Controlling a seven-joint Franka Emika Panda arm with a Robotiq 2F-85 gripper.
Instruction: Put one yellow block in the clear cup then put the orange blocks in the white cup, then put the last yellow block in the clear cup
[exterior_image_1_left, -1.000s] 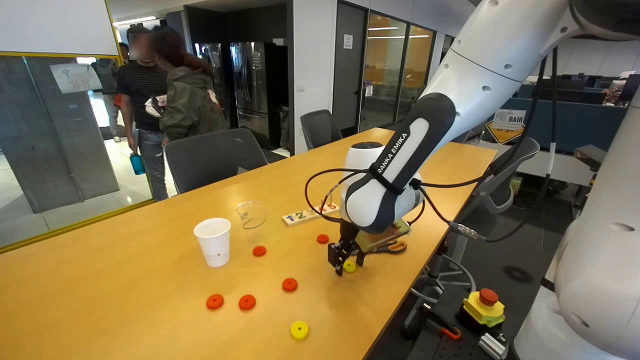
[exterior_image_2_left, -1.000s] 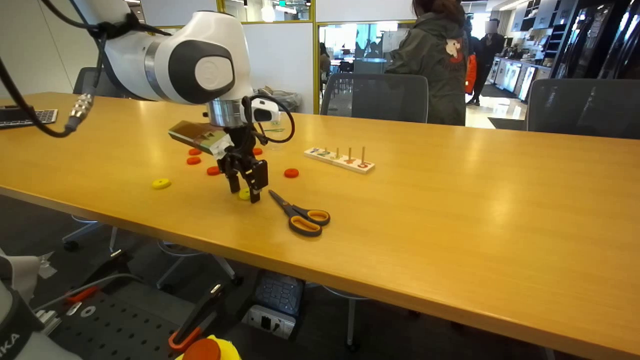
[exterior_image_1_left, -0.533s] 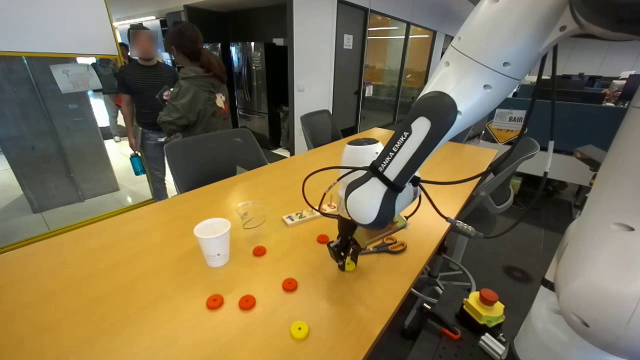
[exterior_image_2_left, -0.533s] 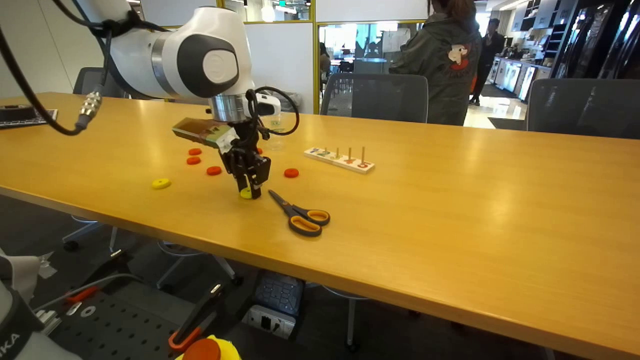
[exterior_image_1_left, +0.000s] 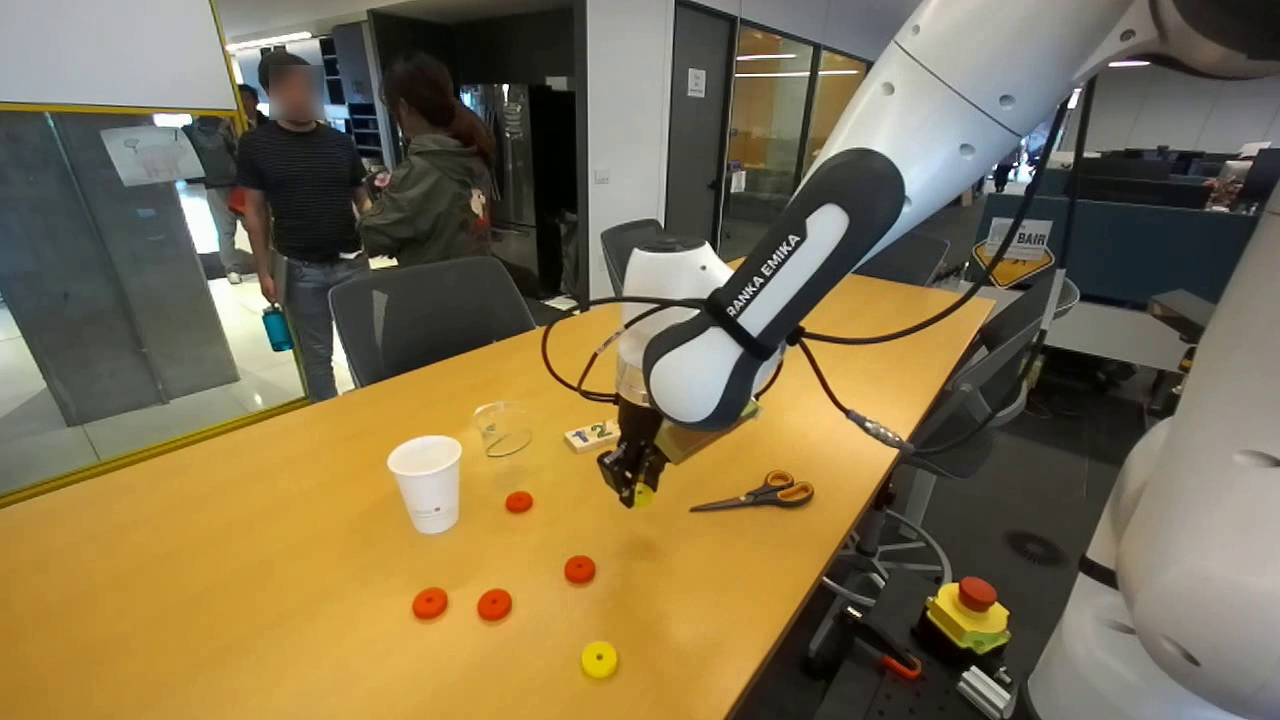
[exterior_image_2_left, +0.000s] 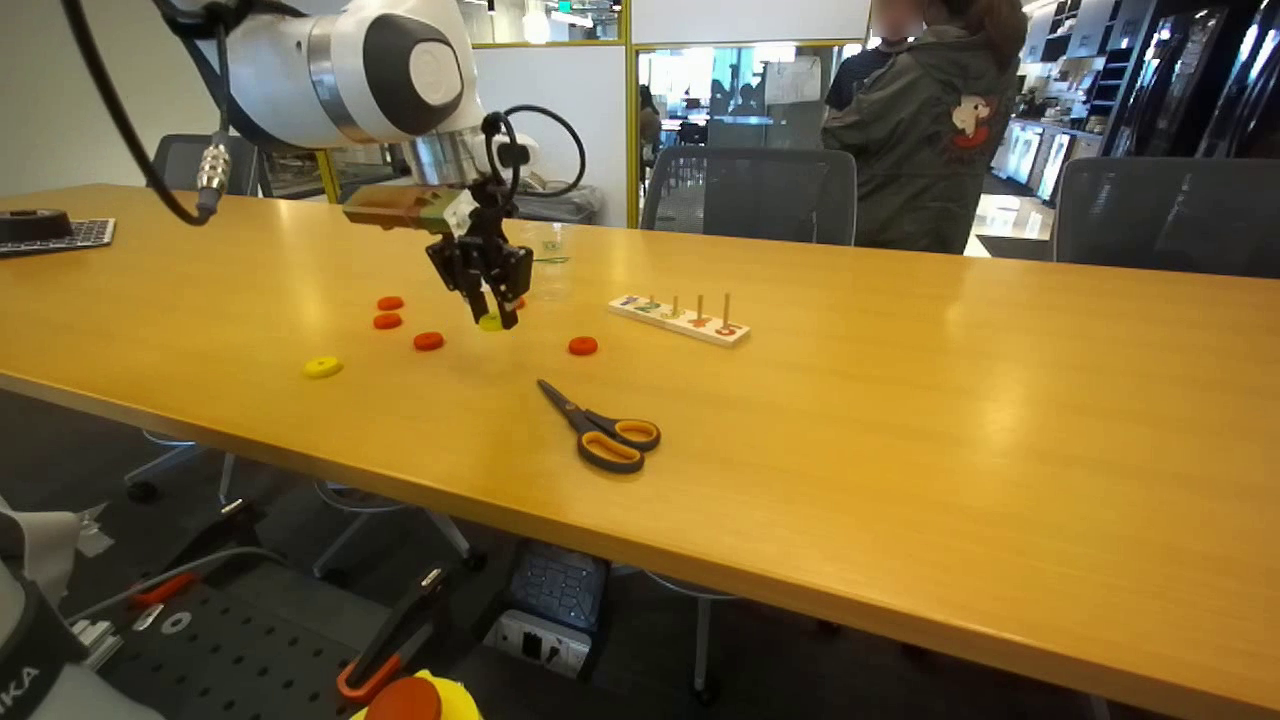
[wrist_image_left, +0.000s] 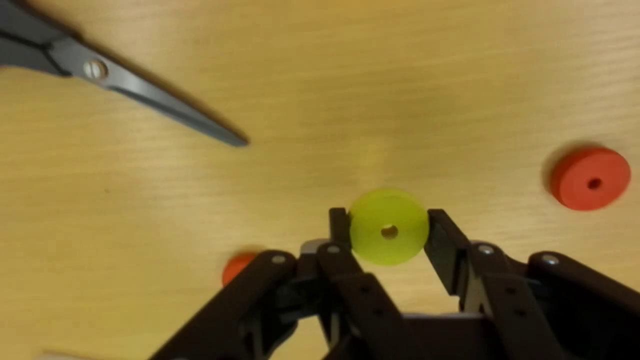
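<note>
The gripper (wrist_image_left: 387, 225) grasped a yellow block (wrist_image_left: 389, 248) by opposite sides of its round rim, off the surface (exterior_image_1_left: 250, 590) and well apart from the white cup (exterior_image_1_left: 426, 485); the grip was presumably meant for delivery to the clear cup (exterior_image_1_left: 503, 430), near the white cup; five orange blocks (exterior_image_1_left: 518, 502) lay loose at varying distances from the white cup, apparently left for the second step; a second yellow block (exterior_image_1_left: 599, 660), well apart from the white cup, was probably reserved for last; the arm (exterior_image_1_left: 820, 230) sloped down over the surface and bent so that the gripper pointed roughly downward.
</note>
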